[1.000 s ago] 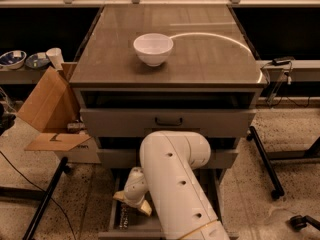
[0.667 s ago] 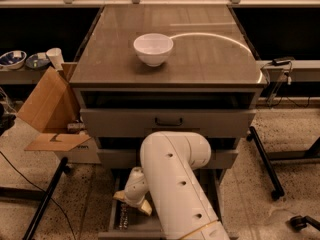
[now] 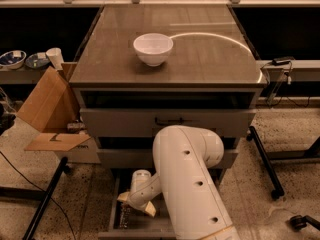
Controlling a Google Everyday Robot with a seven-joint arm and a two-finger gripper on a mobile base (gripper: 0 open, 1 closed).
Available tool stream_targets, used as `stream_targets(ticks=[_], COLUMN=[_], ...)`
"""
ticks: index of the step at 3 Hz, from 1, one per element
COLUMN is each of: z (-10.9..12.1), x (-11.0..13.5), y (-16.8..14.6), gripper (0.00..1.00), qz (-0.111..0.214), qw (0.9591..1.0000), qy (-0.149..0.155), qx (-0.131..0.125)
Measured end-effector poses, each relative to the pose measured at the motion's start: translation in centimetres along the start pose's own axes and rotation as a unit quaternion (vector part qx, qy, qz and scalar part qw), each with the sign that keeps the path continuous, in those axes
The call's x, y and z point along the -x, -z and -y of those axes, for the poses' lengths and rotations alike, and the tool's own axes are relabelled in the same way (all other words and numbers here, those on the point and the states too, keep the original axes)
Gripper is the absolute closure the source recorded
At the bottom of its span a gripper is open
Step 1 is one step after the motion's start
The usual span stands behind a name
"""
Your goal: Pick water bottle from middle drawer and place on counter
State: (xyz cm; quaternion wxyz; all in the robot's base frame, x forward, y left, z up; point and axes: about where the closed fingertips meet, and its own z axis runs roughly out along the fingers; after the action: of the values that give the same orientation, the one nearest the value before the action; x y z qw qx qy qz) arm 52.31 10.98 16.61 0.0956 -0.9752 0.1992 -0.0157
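Note:
The counter (image 3: 200, 59) is the glossy grey-brown top of the drawer cabinet, with a pale curved glare streak. Low at the front, the middle drawer (image 3: 114, 204) is pulled out as a grey metal tray. My white arm (image 3: 192, 184) bends down over it and hides most of its floor. My gripper (image 3: 136, 204) hangs inside the tray at its left side. A small clear ribbed water bottle (image 3: 124, 217) lies on the tray floor just below and left of the gripper, partly hidden by it.
A white bowl (image 3: 153, 48) stands on the counter, left of centre. A shut grey drawer front with a black handle (image 3: 170, 121) is above the open tray. An open cardboard box (image 3: 47, 109) stands left of the cabinet. Black table legs stand at the left and right.

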Motion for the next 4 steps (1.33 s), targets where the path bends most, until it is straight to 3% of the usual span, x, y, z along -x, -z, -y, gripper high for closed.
stream_targets(ticks=[4], z=[-0.2], x=[0.8], y=[-3.5], gripper=[0.00], qz=[0.027], qw=[0.9994], qy=[0.010], qx=[0.017])
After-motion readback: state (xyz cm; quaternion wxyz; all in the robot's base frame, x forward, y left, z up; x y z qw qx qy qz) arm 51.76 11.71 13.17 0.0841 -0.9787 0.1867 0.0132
